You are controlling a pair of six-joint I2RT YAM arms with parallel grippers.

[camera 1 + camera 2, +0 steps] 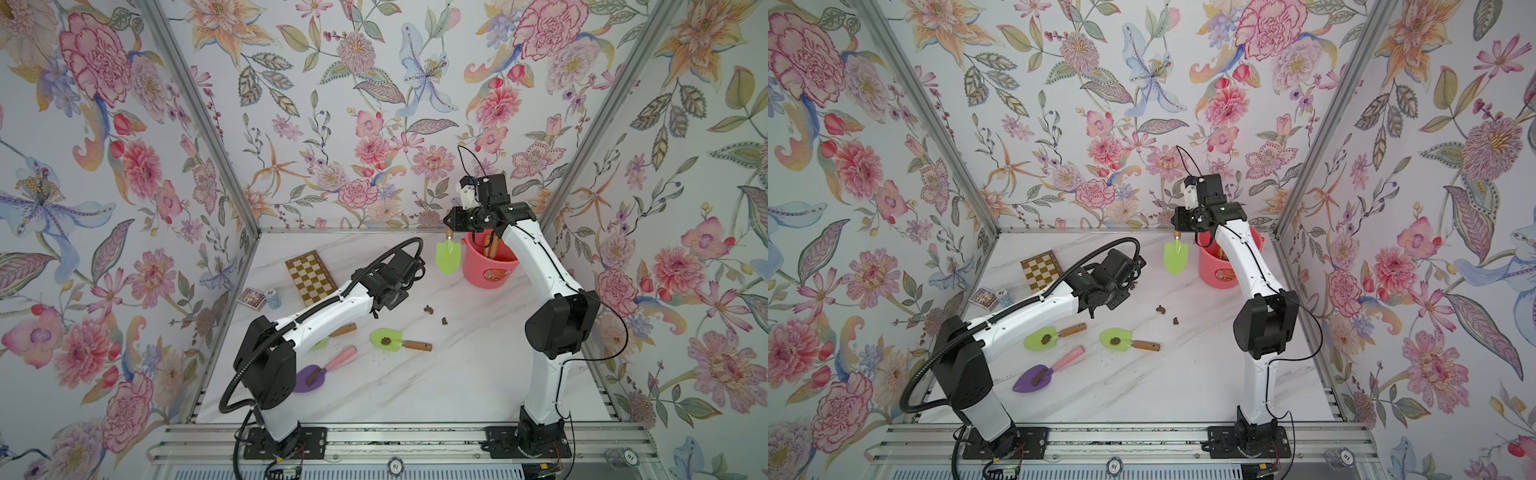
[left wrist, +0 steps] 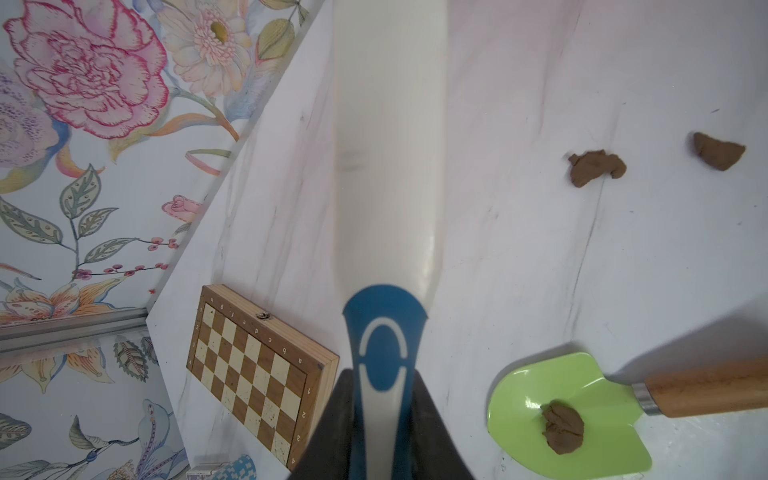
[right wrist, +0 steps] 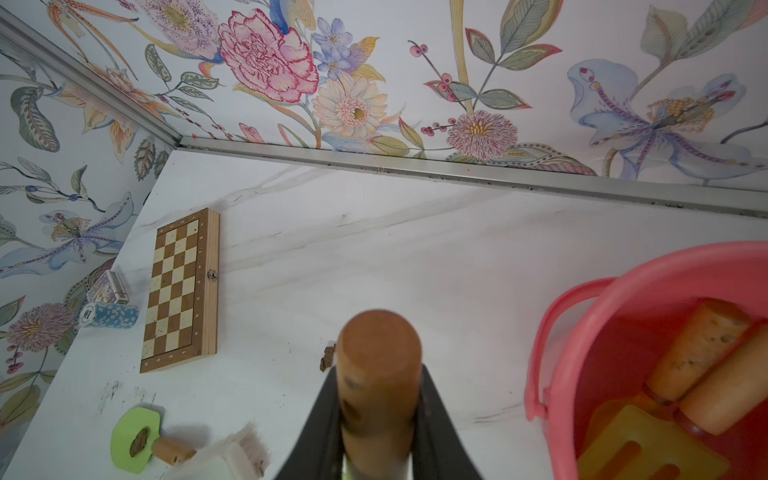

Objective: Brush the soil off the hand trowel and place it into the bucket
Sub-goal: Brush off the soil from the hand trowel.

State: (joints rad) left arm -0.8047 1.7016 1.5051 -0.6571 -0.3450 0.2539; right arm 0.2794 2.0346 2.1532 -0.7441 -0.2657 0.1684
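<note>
Folded wooden chessboard [image 1: 311, 277] flat on white marble desk [image 1: 415, 395], far left, card box [image 1: 251, 299] and blue chip stack [image 1: 272, 298] side by side just nearer, floral wallpaper [image 1: 332, 104] all round, loose chip [image 1: 395, 465] on near rail.

Green trowel [image 1: 448, 257] hangs blade-down beside pink bucket [image 1: 473, 268] — soil lumps [image 1: 428, 309] (brown) lie loose.

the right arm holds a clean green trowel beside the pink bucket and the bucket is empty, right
No: the bucket is not empty. The right wrist view shows two wooden handles and a yellow tool inside it. The rest holds: the right fingers grip a clean green trowel beside it.
</note>
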